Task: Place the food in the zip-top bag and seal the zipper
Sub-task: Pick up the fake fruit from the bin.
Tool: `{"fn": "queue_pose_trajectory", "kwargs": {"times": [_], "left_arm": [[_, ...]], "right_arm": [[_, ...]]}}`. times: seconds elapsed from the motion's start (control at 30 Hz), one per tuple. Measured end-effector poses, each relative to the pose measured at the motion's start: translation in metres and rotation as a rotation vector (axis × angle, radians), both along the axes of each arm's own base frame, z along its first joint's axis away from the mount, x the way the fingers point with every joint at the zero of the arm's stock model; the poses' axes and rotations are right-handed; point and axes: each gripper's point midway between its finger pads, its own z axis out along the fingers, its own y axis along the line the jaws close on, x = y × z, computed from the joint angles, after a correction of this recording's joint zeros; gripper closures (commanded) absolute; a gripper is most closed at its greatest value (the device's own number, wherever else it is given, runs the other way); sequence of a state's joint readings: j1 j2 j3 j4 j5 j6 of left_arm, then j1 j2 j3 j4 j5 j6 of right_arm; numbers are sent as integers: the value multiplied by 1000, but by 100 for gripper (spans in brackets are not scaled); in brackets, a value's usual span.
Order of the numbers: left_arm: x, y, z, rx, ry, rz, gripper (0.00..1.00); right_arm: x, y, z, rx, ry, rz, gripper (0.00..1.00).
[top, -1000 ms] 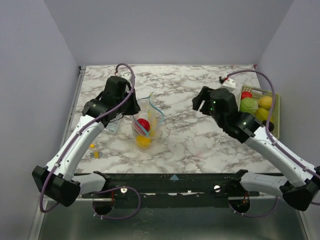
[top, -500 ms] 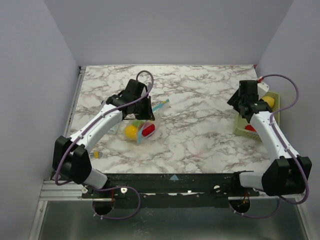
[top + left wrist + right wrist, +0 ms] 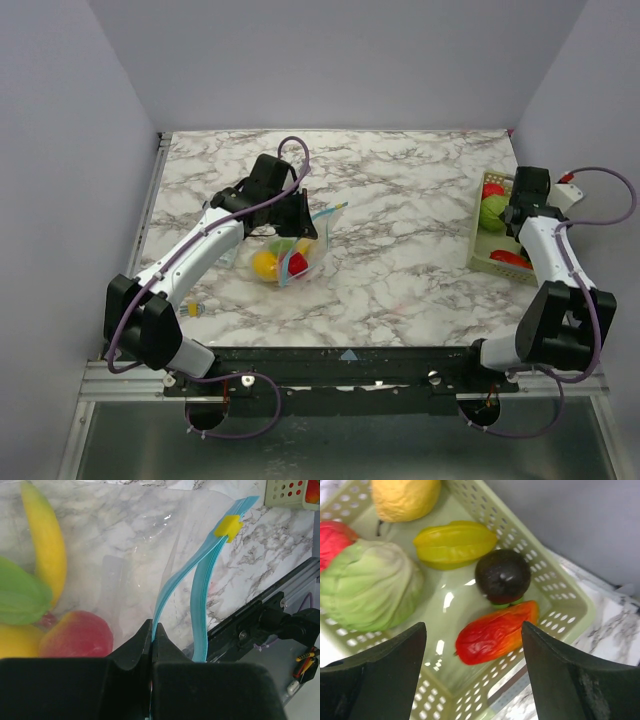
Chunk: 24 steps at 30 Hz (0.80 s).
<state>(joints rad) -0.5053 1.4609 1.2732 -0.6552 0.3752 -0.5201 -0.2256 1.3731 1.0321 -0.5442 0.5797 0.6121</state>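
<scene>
1. L arm: left gripper (image 3: 151,631) has its jaws pinched tight on the thin teal-blue zipper strip (image 3: 175,580) of the soft clear zip-top bag (image 3: 313,262).
2. The strip's two tracks run apart near the gripper and meet at a small yellow slider tab (image 3: 228,526) at the far end, so the mouth isn't sealed.
3. Bag sits on the white-grey marbled table (image 3: 400,270), left of centre. Toy food inside: long yellow banana (image 3: 47,545), green leafy piece (image 3: 20,595), glossy red round fruit (image 3: 75,635), plus a rounded yellow piece (image 3: 15,641).
4. R arm: right gripper (image 3: 473,627) has its jaws spread wide, over the pale yellow-green perforated plastic basket (image 3: 570,600) by the table's right edge.
5. In the basket: green cabbage (image 3: 367,592), yellow star fruit (image 3: 452,542), dark round fruit (image 3: 502,575), red-orange pepper (image 3: 497,632), yellow lemon-like fruit (image 3: 405,497), and a red piece (image 3: 332,537) cut off by the frame edge.
6. In the wrist view the pepper lies btwn the open fingers. They don't touch it.
</scene>
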Motion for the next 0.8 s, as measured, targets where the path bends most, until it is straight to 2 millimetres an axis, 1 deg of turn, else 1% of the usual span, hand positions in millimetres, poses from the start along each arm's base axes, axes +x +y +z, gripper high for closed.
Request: {"fn": "queue_pose_trajectory", "kwargs": {"times": [0.03, 0.13, 0.27, 0.4, 0.53, 0.6, 0.8], "left_arm": [[0, 0, 0, -2, 1, -2, 100], [0, -1, 1, -6, 0, -5, 100], [0, -1, 0, -4, -2, -9, 100], [0, -1, 0, -5, -11, -18, 100], [1, -2, 0, -6, -19, -21, 100], [2, -2, -2, -6, -21, -23, 100], [0, -1, -9, 2, -12, -26, 100]], "right_arm": [[-1, -4, -3, -18, 21, -14, 25], [-5, -16, -16, -70, 96, -44, 25], [-8, -30, -28, -127, 189, -66, 21], [-11, -40, -34, -174, 260, -71, 17], [-11, -49, -34, -194, 277, -68, 13], [-9, -53, -37, -197, 288, -66, 11], [-8, -55, -60, -182, 365, -41, 10]]}}
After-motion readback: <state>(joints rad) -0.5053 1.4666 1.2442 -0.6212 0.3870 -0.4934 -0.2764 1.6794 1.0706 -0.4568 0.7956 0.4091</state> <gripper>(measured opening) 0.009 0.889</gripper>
